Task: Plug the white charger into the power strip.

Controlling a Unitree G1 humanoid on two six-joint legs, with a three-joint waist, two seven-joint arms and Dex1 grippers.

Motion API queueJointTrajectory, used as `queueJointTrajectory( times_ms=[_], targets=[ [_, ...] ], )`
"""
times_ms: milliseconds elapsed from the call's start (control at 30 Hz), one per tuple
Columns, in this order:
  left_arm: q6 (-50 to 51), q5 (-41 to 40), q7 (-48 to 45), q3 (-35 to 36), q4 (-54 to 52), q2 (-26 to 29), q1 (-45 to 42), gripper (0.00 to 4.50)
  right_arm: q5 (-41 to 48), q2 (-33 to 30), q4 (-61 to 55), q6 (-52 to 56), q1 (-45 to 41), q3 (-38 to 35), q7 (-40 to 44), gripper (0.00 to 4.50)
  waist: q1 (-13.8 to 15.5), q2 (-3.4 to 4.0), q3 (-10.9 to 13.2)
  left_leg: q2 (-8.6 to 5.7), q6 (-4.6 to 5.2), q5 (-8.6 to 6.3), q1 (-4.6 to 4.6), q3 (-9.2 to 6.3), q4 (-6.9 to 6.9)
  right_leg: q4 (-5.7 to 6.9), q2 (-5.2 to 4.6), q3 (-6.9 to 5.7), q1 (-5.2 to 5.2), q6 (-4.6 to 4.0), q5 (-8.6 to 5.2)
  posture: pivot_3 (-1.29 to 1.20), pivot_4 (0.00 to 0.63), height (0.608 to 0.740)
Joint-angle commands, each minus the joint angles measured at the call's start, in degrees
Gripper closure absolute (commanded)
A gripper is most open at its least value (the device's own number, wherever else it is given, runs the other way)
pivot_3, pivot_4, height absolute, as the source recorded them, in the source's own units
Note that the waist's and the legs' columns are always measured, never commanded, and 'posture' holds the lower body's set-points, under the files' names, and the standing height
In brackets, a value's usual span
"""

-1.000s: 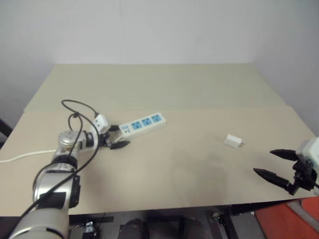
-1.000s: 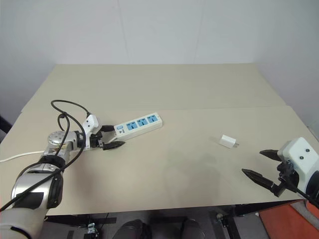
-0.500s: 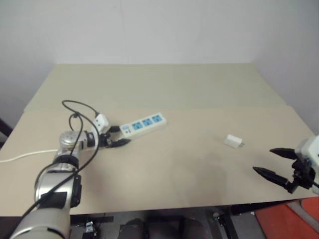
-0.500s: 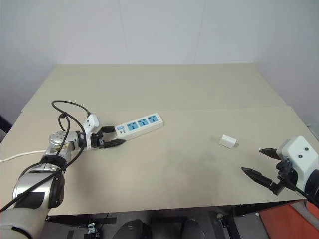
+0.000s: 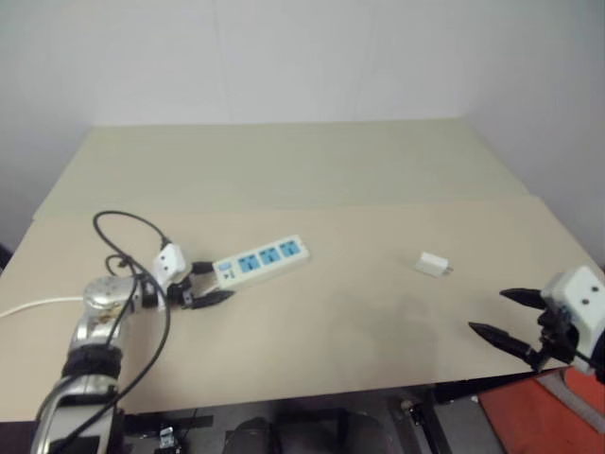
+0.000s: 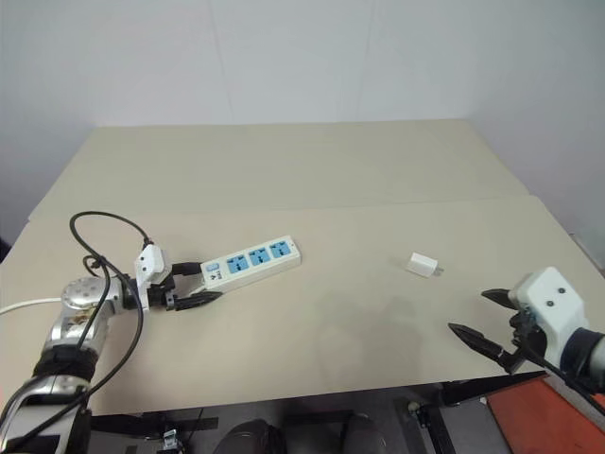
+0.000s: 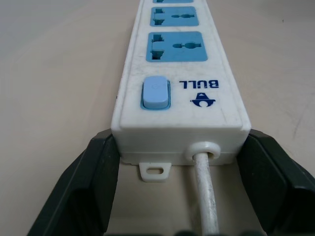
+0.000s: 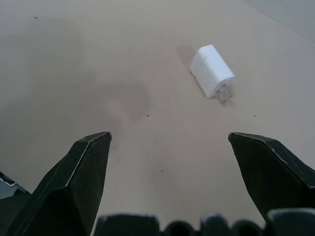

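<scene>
White plastic power strip point(image 5: 260, 261), a long bar with three blue sockets and a blue switch, lies toward the left side of the beige bench point(image 5: 312, 180), angled, its white cord point(image 7: 205, 194) leaving the switch end. Left gripper point(image 7: 174, 162): black fingers point(image 7: 83, 189) pressed against both sides of the strip's switch end, cord running out between them. Clamped on the strip.

Small white cube charger point(image 5: 432, 265) with short metal prongs lies on its side well apart from the strip, toward the right edge of the bench. Right gripper point(image 8: 170, 147) hovers short of it, jaws spread wide, holding nothing.

Risks, as I judge them:
- Charger is small and lies flat; wide jaws closing off-centre could knock or skid it toward the right edge rather than pinch it.
- Prongs point sideways along the bench. A grasp that covers them, or takes the cube askew, would leave the prongs misaligned with a socket.
- Left grip sits at the extreme end of the strip; insertion force on a far socket could pivot or tip the bar.
- Cord between the fingers could snag.
</scene>
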Motion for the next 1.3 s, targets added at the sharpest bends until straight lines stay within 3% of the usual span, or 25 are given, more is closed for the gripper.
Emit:
queueJointTrajectory(
  times_ms=[33, 200, 333, 667, 867, 1067, 1300],
  targets=[
    [5.7, -2.6, 2.6, 1.2, -7.5, 1.5, 3.2, 1.26, -0.3, -0.1, 0.3, -1.9, -1.6, 0.9, -0.9, 0.0, 0.1, 0.0, 0.0, 0.0, -0.01, 0.01, -0.01, 0.0, 0.0, 0.0, 0.0, 0.0, 0.0, 0.0, 0.0, 0.0, 0.15, 0.74],
    [5.2, -2.4, 1.2, -0.4, -6.5, 2.2, 3.4, 1.26, -0.3, -0.2, 0.6, -2.1, -2.6, 2.2, -1.3, 0.0, 0.4, 0.0, 0.0, -0.01, -0.04, 0.01, -0.02, 0.02, 0.0, -0.01, 0.0, -0.02, -0.02, -0.03, -0.02, 0.0, 0.15, 0.74],
    [2.4, -4.3, -2.2, -0.3, -5.1, 2.2, 2.9, 0.01, -0.1, -0.3, 0.5, -2.1, -1.9, 1.2, -1.0, 0.0, 0.6, 0.0, 0.0, -0.02, -0.06, 0.01, -0.04, 0.03, 0.0, -0.02, 0.0, -0.03, -0.03, -0.04, -0.03, 0.0, 0.15, 0.74],
    [-10.3, -9.3, -2.4, 4.7, 2.9, -1.2, -0.1, 0.01, 0.7, 0.5, -0.5, -2.3, -0.3, -0.6, -1.4, 0.0, 1.0, 0.0, 0.0, -0.02, -0.06, 0.0, -0.05, 0.03, 0.0, -0.02, 0.0, -0.04, -0.03, -0.06, -0.03, 0.0, 0.15, 0.74],
    [-16.6, -10.8, -9.2, 4.8, 13.6, -3.5, -4.9, 0.01, 1.2, -0.8, 0.4, -2.6, -1.5, -0.9, 0.0, 0.0, 1.0, 0.0, 0.0, -0.05, -0.04, 0.0, -0.07, 0.05, 0.0, -0.03, 0.0, -0.06, -0.03, -0.06, -0.02, 0.0, 0.15, 0.74],
    [-19.2, -9.9, -14.6, 3.6, 20.7, -5.3, -7.8, 0.01, 1.1, -2.9, 1.3, -1.8, -1.8, -3.5, 2.4, 0.0, 1.0, -0.01, 0.0, -0.05, -0.01, -0.02, -0.09, 0.05, 0.01, -0.04, 0.01, -0.08, -0.03, -0.05, -0.02, 0.0, 0.15, 0.74],
    [-24.7, -8.2, -13.5, 4.0, 28.6, -7.5, -11.9, 0.01, 1.9, -4.0, 1.2, -1.4, -1.7, -5.8, 4.5, 0.0, 1.2, -0.02, 0.0, -0.06, 0.04, -0.04, -0.08, 0.03, 0.02, -0.06, 0.0, -0.09, 0.03, -0.05, -0.01, 0.0, 0.15, 0.74]
  ],
)
